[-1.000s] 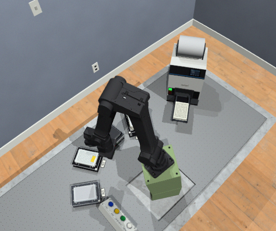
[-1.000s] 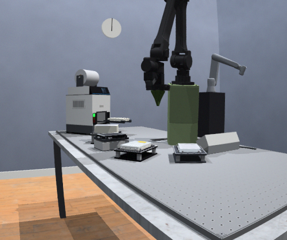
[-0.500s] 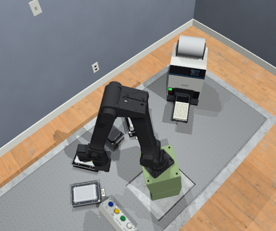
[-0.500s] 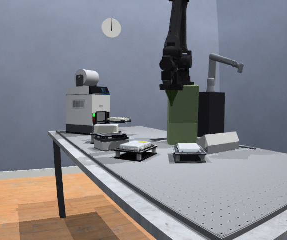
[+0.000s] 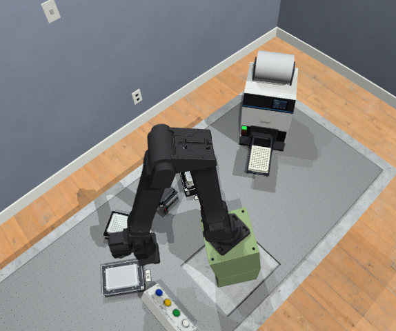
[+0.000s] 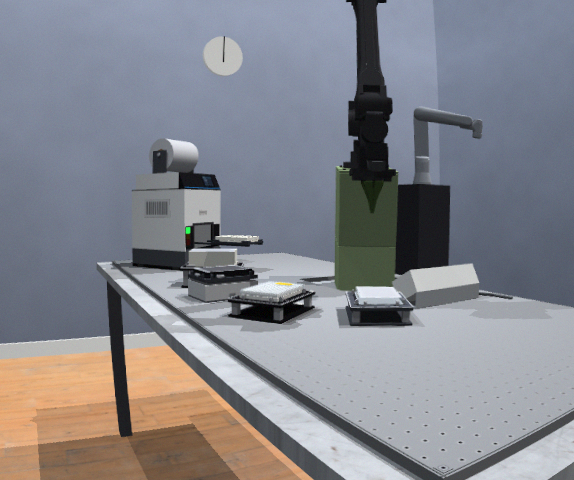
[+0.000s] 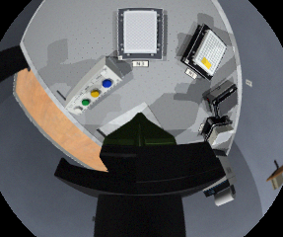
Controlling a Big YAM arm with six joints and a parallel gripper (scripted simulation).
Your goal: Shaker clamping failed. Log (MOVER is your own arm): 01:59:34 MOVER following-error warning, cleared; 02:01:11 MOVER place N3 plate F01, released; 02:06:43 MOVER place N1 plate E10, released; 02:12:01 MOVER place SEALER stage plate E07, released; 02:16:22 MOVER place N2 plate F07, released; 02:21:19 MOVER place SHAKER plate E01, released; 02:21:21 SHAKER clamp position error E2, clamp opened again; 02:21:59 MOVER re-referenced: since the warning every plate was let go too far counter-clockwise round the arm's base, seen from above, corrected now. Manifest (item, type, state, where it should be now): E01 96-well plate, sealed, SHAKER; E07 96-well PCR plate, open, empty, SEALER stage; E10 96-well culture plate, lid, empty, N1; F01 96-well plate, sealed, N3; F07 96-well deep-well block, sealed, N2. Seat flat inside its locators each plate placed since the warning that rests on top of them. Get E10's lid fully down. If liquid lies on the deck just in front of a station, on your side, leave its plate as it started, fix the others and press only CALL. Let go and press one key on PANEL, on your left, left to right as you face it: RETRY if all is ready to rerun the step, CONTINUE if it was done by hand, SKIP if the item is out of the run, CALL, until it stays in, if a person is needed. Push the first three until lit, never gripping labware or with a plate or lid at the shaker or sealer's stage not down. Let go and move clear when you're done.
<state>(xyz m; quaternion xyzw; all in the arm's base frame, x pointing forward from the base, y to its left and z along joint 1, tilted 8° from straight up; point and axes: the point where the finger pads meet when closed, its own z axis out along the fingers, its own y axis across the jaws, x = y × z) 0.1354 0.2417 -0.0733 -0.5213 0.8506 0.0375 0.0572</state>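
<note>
Pincer (image 6: 371, 198) hanging high above worktop (image 6: 432, 372), fingers together, gripping nothing, between sealed plate (image 5: 121, 276) and yellow-marked plate (image 7: 208, 51).

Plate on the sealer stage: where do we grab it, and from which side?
Grip the plate across its two long sides, near mid-length, coming straight down from above. It lies lengthwise out of the sealer, so the machine blocks its rear end, while both long edges show free. The gripper is shut and would need opening first.
</note>
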